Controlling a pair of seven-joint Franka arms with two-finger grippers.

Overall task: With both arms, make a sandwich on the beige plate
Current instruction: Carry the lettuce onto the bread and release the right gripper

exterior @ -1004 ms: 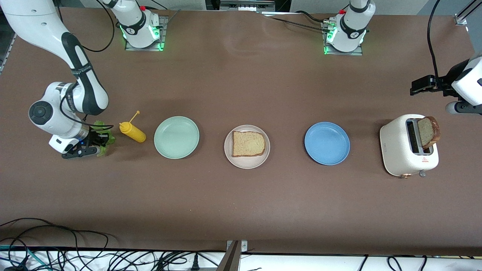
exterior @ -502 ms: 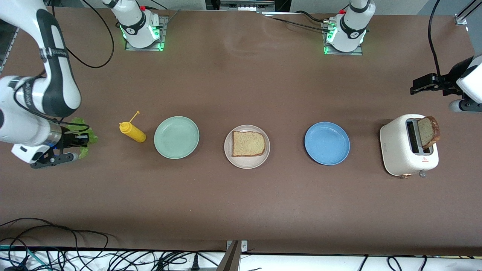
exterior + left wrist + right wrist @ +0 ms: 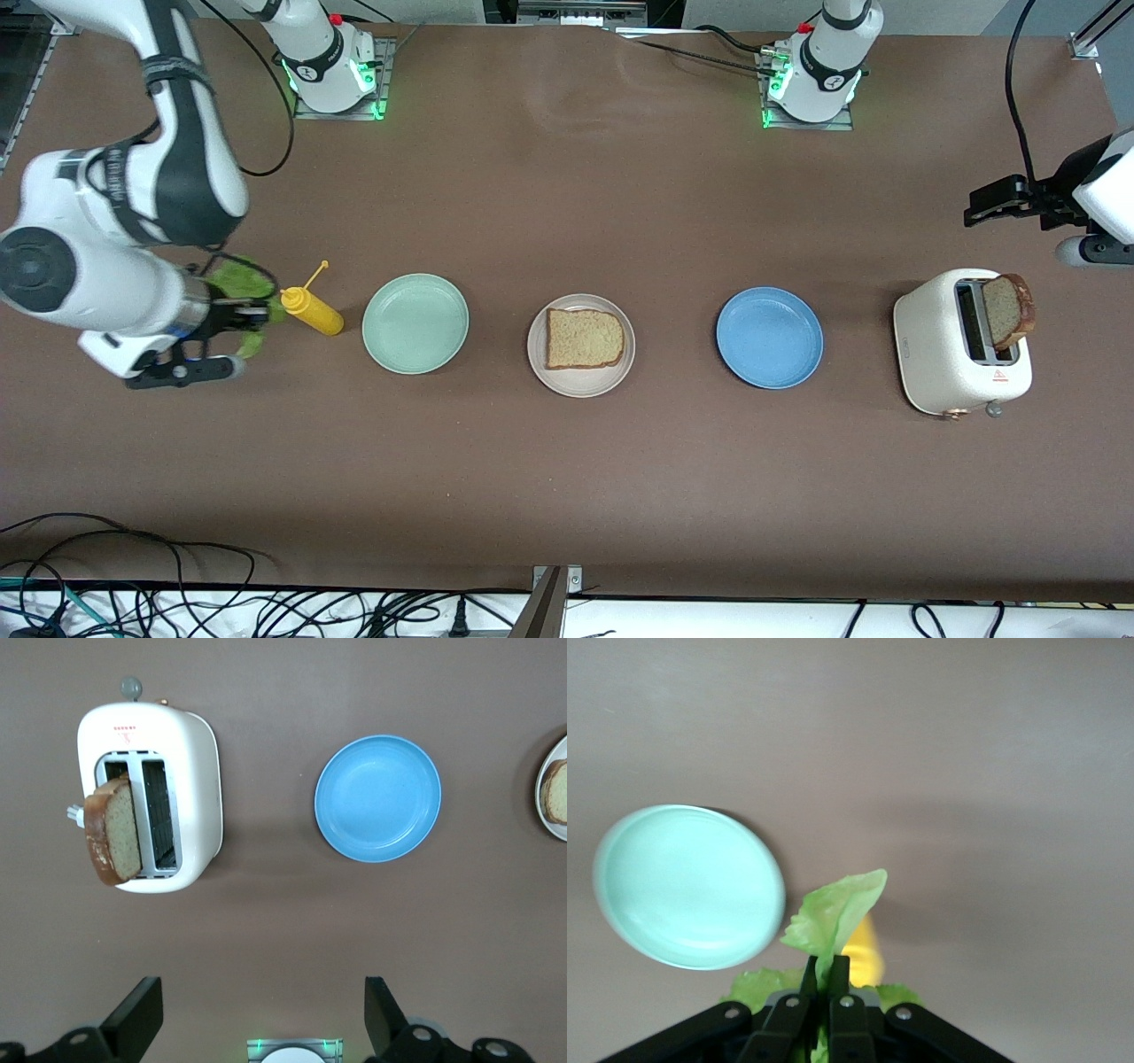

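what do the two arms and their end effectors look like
Both arms are glossy white with rounded joints and black or dark grey bands; the right arm trails a thin black cable. Their bases glow green. The right end effector and left end effector are black with two flat fingers, the right one's mount showing small silver screws.

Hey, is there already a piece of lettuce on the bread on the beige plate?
No, the bread slice on the beige plate is bare; the lettuce leaf is pinched in the right pincer.
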